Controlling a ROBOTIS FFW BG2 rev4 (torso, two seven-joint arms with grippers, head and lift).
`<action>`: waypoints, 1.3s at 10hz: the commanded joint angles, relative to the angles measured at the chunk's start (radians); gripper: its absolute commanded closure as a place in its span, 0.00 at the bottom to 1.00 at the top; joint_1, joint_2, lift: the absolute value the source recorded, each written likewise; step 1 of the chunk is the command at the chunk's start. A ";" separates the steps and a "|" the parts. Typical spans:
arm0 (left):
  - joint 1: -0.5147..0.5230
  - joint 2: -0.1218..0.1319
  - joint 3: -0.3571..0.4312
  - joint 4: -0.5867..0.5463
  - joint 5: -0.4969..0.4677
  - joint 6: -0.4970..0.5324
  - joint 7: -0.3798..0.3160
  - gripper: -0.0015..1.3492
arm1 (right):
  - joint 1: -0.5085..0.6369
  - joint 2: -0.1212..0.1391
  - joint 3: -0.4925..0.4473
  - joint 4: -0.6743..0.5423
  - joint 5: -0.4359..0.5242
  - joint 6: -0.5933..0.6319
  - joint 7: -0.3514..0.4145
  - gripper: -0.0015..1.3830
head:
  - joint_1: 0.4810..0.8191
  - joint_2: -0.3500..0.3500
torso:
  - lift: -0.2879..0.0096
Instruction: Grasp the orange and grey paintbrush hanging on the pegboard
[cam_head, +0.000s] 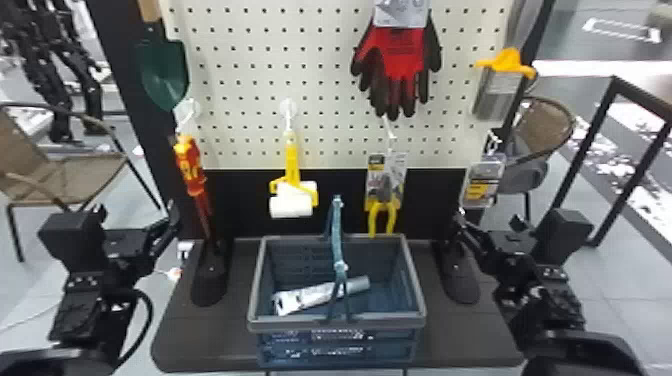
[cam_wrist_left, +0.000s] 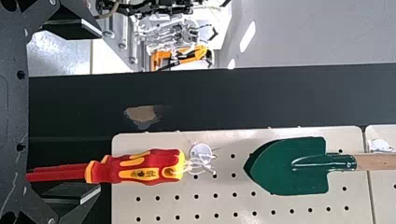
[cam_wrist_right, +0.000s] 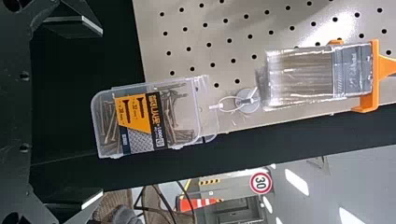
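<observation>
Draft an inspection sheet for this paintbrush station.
Surface: dark grey table, blue-grey plastic basket on it
Job's things: orange-and-grey paintbrush hanging at cream perforated pegboard
Clutter: silver-white tube in basket; clear plastic screw box hanging below brush
Grippers: left gripper open, facing red-yellow screwdriver; right gripper open, facing screw box
Cables: black cable looping beside left arm
Surroundings: brown woven chairs on both sides
</observation>
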 joint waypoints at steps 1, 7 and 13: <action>-0.001 0.000 -0.002 0.000 0.000 0.000 0.000 0.11 | 0.000 0.000 -0.003 -0.002 -0.001 0.000 0.000 0.07 | 0.20 0.50 | 0.63; -0.003 0.000 -0.002 0.000 0.001 0.001 0.000 0.11 | 0.000 0.000 -0.008 -0.003 0.001 0.000 0.000 0.07 | 0.20 0.50 | 0.63; 0.000 0.000 0.002 0.000 0.001 0.001 0.000 0.11 | 0.014 -0.005 -0.037 -0.117 0.016 0.104 0.023 0.07 | 0.20 0.50 | 0.63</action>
